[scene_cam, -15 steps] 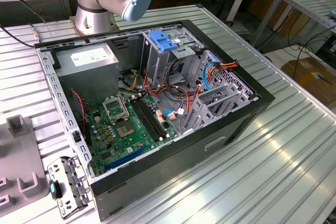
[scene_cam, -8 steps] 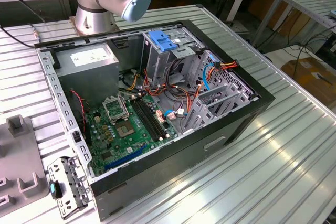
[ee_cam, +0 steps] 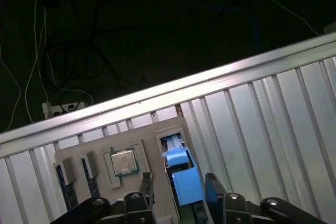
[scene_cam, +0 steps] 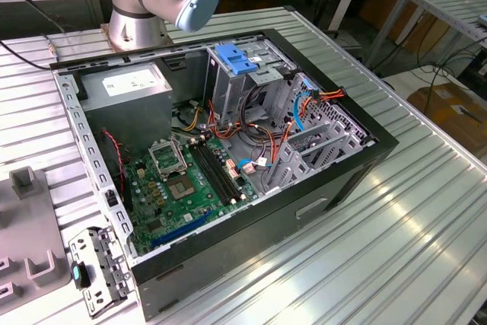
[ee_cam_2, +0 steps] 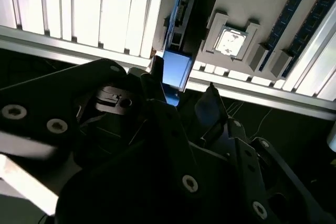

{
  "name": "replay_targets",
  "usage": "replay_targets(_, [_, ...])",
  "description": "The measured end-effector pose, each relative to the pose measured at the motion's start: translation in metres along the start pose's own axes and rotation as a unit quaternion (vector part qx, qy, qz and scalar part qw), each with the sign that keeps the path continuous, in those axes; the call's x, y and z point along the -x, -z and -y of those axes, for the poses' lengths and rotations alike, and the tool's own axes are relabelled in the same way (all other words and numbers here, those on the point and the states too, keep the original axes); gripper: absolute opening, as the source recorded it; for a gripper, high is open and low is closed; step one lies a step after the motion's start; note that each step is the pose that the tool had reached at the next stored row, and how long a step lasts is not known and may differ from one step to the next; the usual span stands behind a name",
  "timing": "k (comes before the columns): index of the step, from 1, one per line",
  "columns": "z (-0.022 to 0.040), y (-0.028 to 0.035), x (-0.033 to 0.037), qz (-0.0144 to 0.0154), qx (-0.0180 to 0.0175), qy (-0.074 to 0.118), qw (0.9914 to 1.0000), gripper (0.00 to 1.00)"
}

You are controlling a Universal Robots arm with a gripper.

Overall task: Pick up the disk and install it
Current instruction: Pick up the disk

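Claw [ee_cam: 179, 182], jaws parted, straddles the blue-railed disk [ee_cam: 177, 158] slotted in the grey tray [ee_cam: 142, 132] on the table [ee_cam: 262, 114].

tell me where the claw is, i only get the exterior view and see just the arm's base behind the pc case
Observer: In the first wrist view the claw hovers over a grey tray at the edge of the table.
Operator: is it on the disk
Observer: It is open, with a finger on each side of the blue end of the disk, which sits in a tray slot.
Operator: anything close by
Observer: A processor chip lies in the recess beside that slot.
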State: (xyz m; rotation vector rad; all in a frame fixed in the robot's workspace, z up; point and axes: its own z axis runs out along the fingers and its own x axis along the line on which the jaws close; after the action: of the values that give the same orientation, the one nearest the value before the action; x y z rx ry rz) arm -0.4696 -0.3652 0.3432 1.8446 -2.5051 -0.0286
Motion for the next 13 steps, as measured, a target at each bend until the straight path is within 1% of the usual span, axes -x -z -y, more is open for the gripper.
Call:
replay_targets(1, [-0.0001,-0.0002,0.0,-0.0001,-0.0001,0.003,1.0,0.53])
replay_targets(3, [0.0,-0.0011,0.0001,-0.0004,-0.001,0.019,0.99982,0.53])
replay_targets(5, [0.0,-0.002,0.0,-0.0008,-0.0017,0.037,0.9993,0.54])
replay_targets(6, [0.0,-0.0025,0.0,-0.001,-0.0022,0.047,0.99891,0.54])
replay_targets(7, [0.0,-0.0036,0.0001,-0.0014,-0.003,0.062,0.99808,0.54])
replay_targets(8, [0.0001,-0.0047,0.0001,-0.0015,-0.0039,0.073,0.99733,0.6])
replay_targets(9, [0.0001,-0.0054,0.0001,-0.0018,-0.0045,0.083,0.99653,0.6])
replay_targets(10, [0.0,-0.0056,0.0001,-0.0017,-0.0049,0.085,0.99636,0.6])
replay_targets(13, [0.0,-0.0057,0.0001,-0.0017,-0.005,0.085,0.99636,0.6])
